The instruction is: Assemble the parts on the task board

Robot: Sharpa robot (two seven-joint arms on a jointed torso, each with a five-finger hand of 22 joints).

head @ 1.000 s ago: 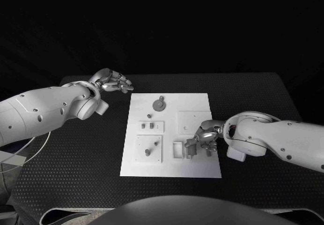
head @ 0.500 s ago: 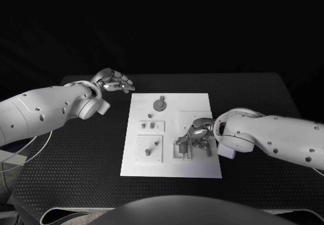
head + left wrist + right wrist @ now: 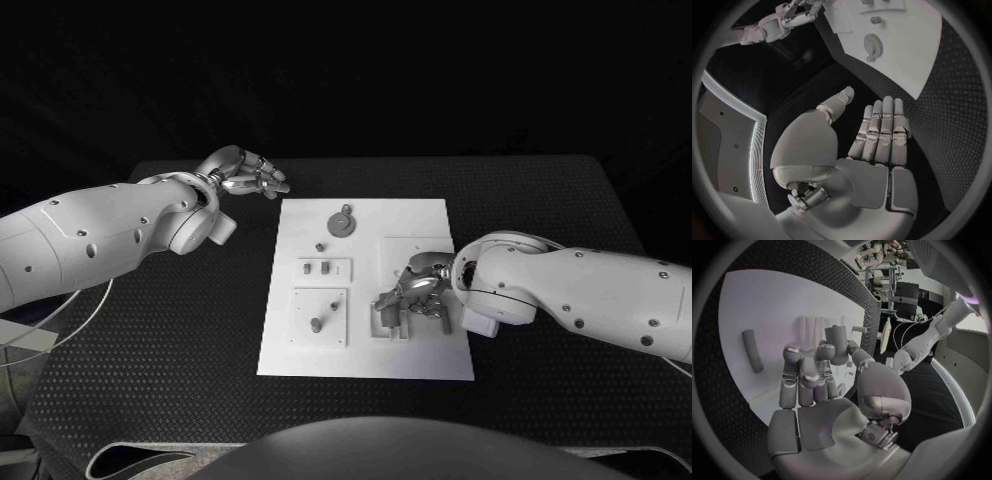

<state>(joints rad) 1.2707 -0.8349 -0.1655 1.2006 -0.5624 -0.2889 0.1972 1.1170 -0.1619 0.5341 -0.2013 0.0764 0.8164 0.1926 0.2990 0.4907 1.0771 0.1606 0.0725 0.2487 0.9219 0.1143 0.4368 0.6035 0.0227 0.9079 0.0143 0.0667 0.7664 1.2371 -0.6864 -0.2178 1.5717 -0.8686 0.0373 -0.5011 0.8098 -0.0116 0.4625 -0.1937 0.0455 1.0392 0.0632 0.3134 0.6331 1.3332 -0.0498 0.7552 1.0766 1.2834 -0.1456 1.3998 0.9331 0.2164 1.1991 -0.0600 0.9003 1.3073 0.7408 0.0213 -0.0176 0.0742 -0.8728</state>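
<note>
Right hand [image 3: 415, 290]: positioned over the near right portion of the task board [image 3: 433, 360], fingers curled downward. In the right wrist view the same hand [image 3: 817, 390] grasps a short grey cylindrical part [image 3: 837, 344] between thumb and fingers, the part standing roughly upright above the white plate. A second part, a grey bar [image 3: 752, 350], lies flat on the board apart from the fingers.

Left hand [image 3: 245, 172]: off the board, above the black table [image 3: 562, 210] just beyond the board's far left corner. In the left wrist view the hand [image 3: 873, 150] is released, fingers extended side by side, thumb apart, nothing in it; the board's corner lies ahead of the fingertips.

Task board: white plate at the centre of the table, long side running away from the robot. A round disc-shaped part [image 3: 340, 222] lies near the far edge, with a small stud [image 3: 317, 246] just nearer and to its left. A small raised block [image 3: 325, 267] sits on the left half, and nearer the robot a square raised plate [image 3: 320, 317] carries a short peg and a thin pin. A further square raised plate [image 3: 411, 248] sits on the right half, its near edge partly hidden by the right hand. A rectangular frame [image 3: 379, 321] lies just beside the right hand's fingers; contact with it cannot be determined
</note>
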